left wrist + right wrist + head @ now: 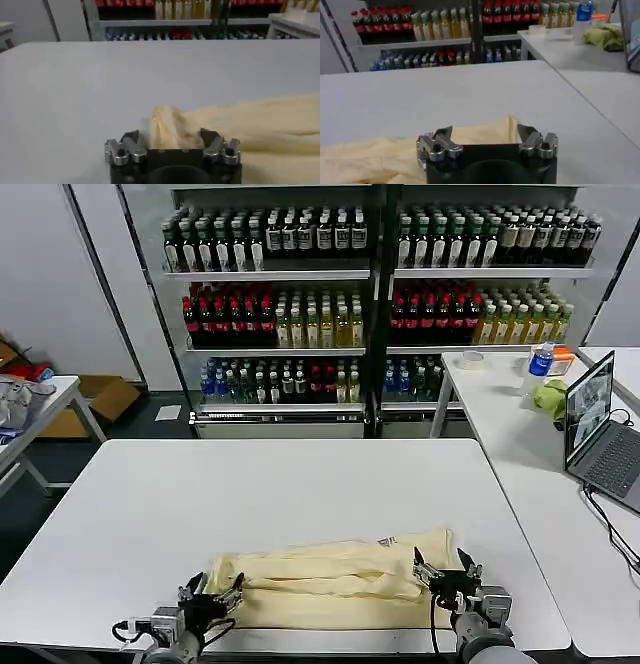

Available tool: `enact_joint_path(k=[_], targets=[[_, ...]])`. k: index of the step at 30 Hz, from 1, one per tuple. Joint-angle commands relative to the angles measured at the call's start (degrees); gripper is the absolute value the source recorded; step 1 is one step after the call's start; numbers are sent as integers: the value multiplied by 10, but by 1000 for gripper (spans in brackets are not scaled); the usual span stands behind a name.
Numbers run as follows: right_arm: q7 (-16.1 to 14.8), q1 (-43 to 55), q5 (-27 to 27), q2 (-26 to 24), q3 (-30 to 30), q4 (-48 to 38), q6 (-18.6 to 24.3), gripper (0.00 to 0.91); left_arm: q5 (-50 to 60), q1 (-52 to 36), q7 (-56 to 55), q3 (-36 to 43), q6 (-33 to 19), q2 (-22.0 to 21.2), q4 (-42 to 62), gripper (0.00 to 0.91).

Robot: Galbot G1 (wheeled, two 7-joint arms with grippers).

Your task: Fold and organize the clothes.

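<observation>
The clothes [330,574] are one pale cream-yellow T-shirt, lying as a long folded band near the front edge of the white table [280,484]. A small white neck label [387,541] shows on its far edge. My left gripper [212,589] hovers open at the band's left end, and in the left wrist view the cloth [250,120] reaches in between the spread fingers of that gripper [170,136]. My right gripper [445,569] stands open at the right end. The right wrist view has the shirt's corner [485,137] just beyond that gripper [485,131].
A second white table [520,464] adjoins on the right, carrying an open laptop [600,424], a lime-green cloth [550,396] and a blue-capped bottle [541,361]. Drink shelves [370,304] line the back. A side table [45,409] with a whitish-grey cloth heap [15,399] stands at the left.
</observation>
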Motion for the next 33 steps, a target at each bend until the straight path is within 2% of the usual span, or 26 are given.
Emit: enact_joint_path(k=[1,10,16,25,33], targets=[[0,-1,2,-2,2,3,1,907,-21,8,2,0,-2,-16,-4,10],[0,4,10,-7,5,6,2,907,-62,8,10,-14,-13,-21,-12,10],[1,11,12,-6,2,3,3,907,-100,0,17,-50,-15,-7,-19,10],[1,21,20,-9,3,4,3,907,-160,-16,20,-143,-7,78,-6,10],[0,26,30,-19,12,9,3,907,-180,-48,26,-244,0,152,67,10]])
